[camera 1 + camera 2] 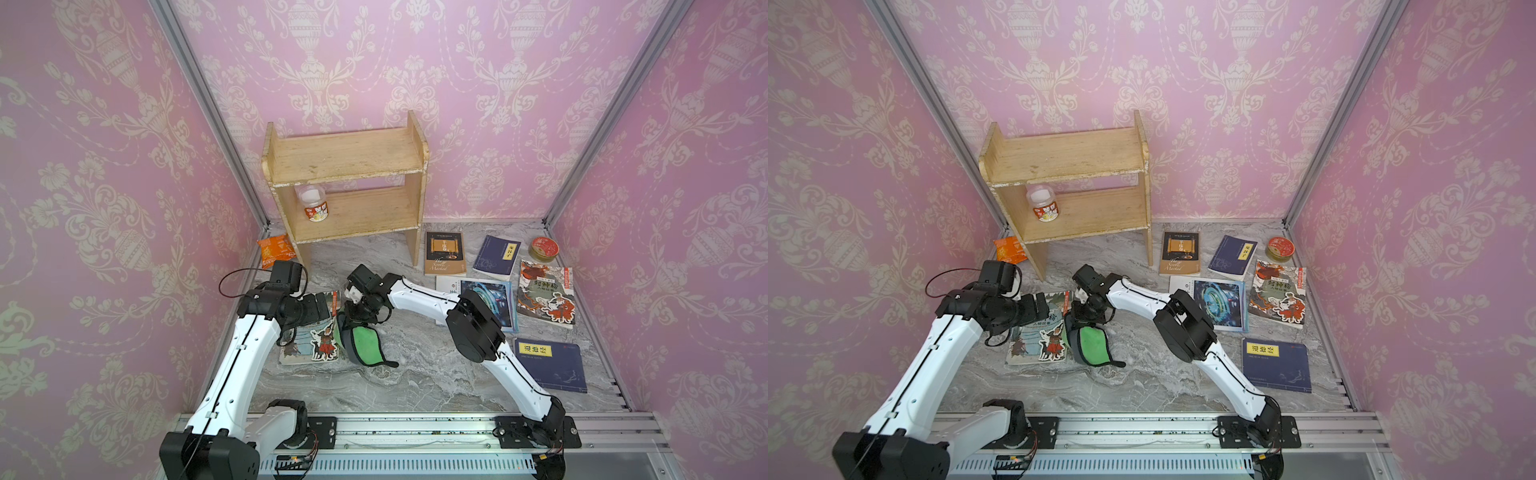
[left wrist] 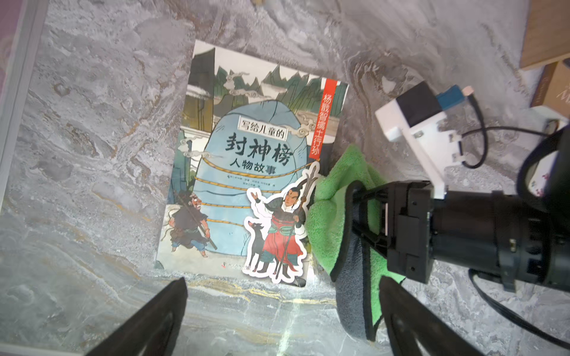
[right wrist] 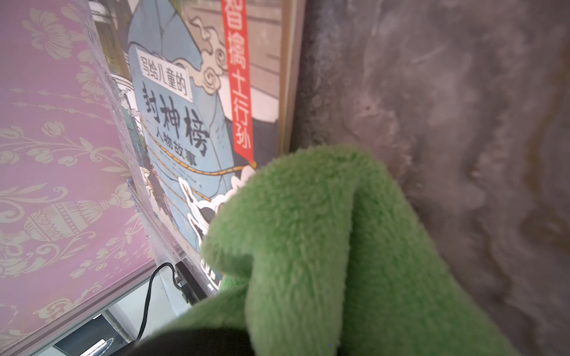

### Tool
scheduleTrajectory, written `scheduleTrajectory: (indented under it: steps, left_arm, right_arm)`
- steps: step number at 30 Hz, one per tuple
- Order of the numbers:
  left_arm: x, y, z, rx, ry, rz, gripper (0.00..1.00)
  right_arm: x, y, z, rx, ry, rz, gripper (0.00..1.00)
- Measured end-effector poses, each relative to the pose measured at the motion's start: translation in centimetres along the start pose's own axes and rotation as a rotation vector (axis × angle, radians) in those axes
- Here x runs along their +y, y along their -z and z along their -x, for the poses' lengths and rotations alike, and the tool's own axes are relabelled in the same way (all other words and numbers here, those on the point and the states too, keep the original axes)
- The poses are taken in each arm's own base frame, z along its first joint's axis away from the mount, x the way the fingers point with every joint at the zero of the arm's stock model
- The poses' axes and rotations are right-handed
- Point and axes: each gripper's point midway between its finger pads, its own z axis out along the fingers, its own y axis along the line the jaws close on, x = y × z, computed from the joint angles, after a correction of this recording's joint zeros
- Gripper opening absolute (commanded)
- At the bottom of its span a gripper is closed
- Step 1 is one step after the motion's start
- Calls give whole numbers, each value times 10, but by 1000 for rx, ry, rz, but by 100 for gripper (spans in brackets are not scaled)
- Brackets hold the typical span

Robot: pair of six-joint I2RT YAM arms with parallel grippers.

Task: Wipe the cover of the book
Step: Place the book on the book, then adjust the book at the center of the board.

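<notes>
- A children's picture book (image 2: pixel 234 172) lies flat, cover up, on a grey marbled desk (image 1: pixel 415 374), on the robot's left side and in front of a small wooden shelf (image 1: pixel 349 183)
- The left claw (image 2: pixel 283 280) hangs over the book, its two dark fingers (image 2: pixel 160 314) spread wide apart and holding nothing
- The right claw (image 2: pixel 362 215) is clamped on a fluffy green cloth (image 2: pixel 333 197) with a grey backing
- The cloth lies mostly on the desk, just beside the book's edge that faces the right arm, and its fold meets that edge
- The step in hand looks like bringing the cloth onto the cover, and almost none of the cover seems to be under the cloth yet
- To wipe well, the right arm should lay the cloth flat on the cover and press lightly
- It should then sweep across the whole cover in overlapping passes, because a bunched fold would only touch a narrow strip
- The thin book may slide on the smooth desk, so the free left claw could pin a corner well away from the cloth's path
- The cover's white box reads 写给儿童的
- The large title reads 封神榜, with 人物故事 beneath it
- A red strip along one side reads 杨戬智擒土行孙
- The small print below the title is too fine to read
- Other books lie well apart on the right of the desk, and a dark one (image 1: pixel 444 253) shows the English words "Scroll Marked"
</notes>
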Motion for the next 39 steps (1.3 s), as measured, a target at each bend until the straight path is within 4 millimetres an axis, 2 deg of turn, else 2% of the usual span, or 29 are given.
scheduleTrajectory:
  steps: [5, 8, 11, 14, 16, 22, 26, 29, 32, 34, 39]
  left_arm:
    - [-31, -5, 6, -81, 63, -198, 99]
    - [-59, -15, 2, -104, 71, -331, 99]
    - [-99, -23, -4, -107, 19, -449, 99]
    - [-142, -34, -8, -100, -48, -536, 99]
    - [-167, -51, -11, -88, -91, -573, 99]
    - [-212, -109, -30, 0, -156, -588, 99]
    - [-256, -126, -20, 9, -177, -633, 99]
    - [-290, -132, -8, 7, -175, -688, 99]
    - [-314, -140, -8, 34, -160, -729, 99]
    - [-324, -148, -17, 72, -155, -736, 99]
    - [-333, -162, -48, 190, -143, -714, 99]
  right_arm:
    - [-7, 9, -7, -23, 3, -9, 0]
    - [-27, 36, -27, -53, -16, -50, 0]
    - [-51, 78, -42, -119, -45, -83, 0]
    - [-83, 131, -44, -234, -97, -109, 0]
    - [-110, 166, -45, -319, -144, -137, 0]
    - [-191, 249, -56, -518, -304, -262, 0]
    - [-249, 317, -60, -681, -469, -345, 0]
    - [-295, 355, -64, -766, -607, -404, 0]
    - [-333, 368, -75, -767, -732, -456, 0]
    - [-355, 370, -81, -753, -802, -472, 0]
    - [-396, 370, -99, -714, -932, -489, 0]
